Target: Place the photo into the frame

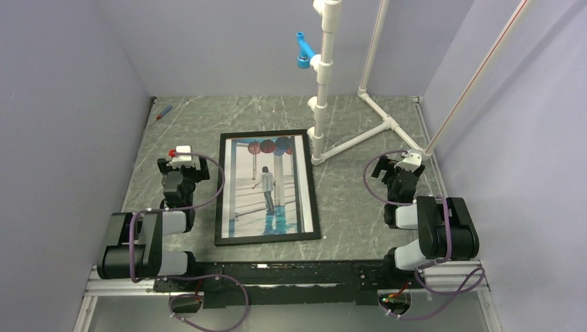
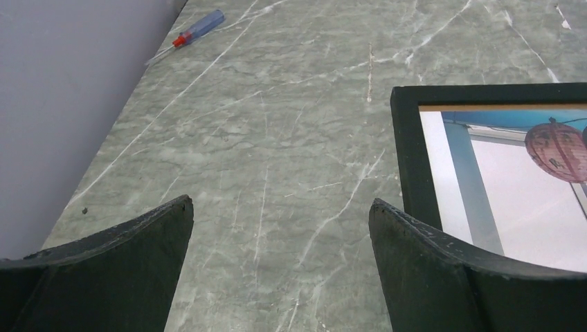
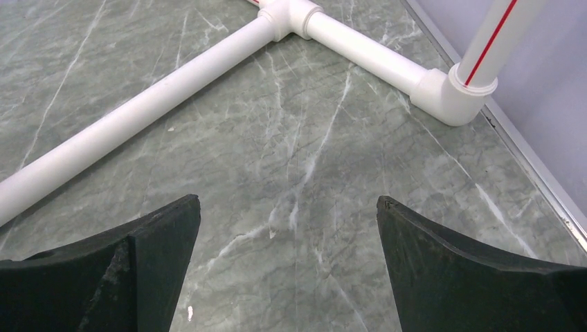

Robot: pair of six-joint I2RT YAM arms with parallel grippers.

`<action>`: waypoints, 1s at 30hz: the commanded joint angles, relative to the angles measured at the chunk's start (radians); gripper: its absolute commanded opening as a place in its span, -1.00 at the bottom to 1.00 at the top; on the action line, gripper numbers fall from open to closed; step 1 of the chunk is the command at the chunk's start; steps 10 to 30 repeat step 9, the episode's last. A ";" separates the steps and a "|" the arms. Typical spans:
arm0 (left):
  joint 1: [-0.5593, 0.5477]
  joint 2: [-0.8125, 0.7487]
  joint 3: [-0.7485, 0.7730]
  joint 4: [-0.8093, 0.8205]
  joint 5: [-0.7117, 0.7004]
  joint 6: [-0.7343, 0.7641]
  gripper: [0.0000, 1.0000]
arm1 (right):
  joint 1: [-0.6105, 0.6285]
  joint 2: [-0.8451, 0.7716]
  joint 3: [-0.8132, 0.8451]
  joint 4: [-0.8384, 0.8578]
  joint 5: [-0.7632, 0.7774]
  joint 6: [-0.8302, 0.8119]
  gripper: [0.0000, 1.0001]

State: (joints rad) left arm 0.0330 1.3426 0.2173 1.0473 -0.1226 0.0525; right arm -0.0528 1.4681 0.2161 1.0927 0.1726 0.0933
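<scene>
Well, your photo (image 1: 266,187) lies flat inside the frame (image 1: 268,238) in the middle of the worktop (image 1: 346,200). Your left gripper (image 2: 280,207) is spread wide and holds nothing, just beside the frame's far left corner. Your right gripper (image 3: 287,204) gapes empty too, near the right edge.

In my left wrist view the frame (image 2: 408,152) runs off the right edge and slips behind a finger of my left gripper (image 2: 280,207) at lower right, so only one corner shows. The photo (image 2: 484,207) is cropped likewise, its red sphere (image 2: 557,152) clipped by the right edge. The screwdriver (image 2: 201,24) at upper left has a tip too faint to make out.

In my right wrist view the white pipe (image 3: 173,83) leaves the left and top edges. The red-striped tube (image 3: 488,41) is cut at upper right, and the fingers of my right gripper (image 3: 287,200) run off the bottom edge.

From above, the pipe stand (image 1: 325,69) passes out of the upper edge.
</scene>
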 commanded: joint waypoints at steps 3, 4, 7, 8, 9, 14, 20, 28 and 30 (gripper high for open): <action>-0.001 0.010 0.009 0.022 0.047 0.024 0.99 | 0.001 0.002 0.014 0.047 -0.013 -0.014 0.99; -0.002 0.007 0.010 0.013 0.047 0.024 0.99 | 0.003 0.003 0.015 0.046 -0.013 -0.013 0.99; -0.006 0.009 0.006 0.030 0.095 0.040 0.99 | 0.003 0.002 0.014 0.048 -0.013 -0.014 0.99; -0.006 0.006 0.011 0.010 0.111 0.050 0.99 | 0.003 0.002 0.014 0.049 -0.013 -0.014 0.99; -0.004 0.004 0.009 0.012 0.113 0.052 0.99 | 0.002 0.002 0.014 0.047 -0.013 -0.014 0.99; -0.004 0.004 0.009 0.012 0.113 0.052 0.99 | 0.002 0.002 0.014 0.047 -0.013 -0.014 0.99; -0.004 0.004 0.009 0.012 0.113 0.052 0.99 | 0.002 0.002 0.014 0.047 -0.013 -0.014 0.99; -0.004 0.004 0.009 0.012 0.113 0.052 0.99 | 0.002 0.002 0.014 0.047 -0.013 -0.014 0.99; -0.004 0.004 0.009 0.012 0.113 0.052 0.99 | 0.002 0.002 0.014 0.047 -0.013 -0.014 0.99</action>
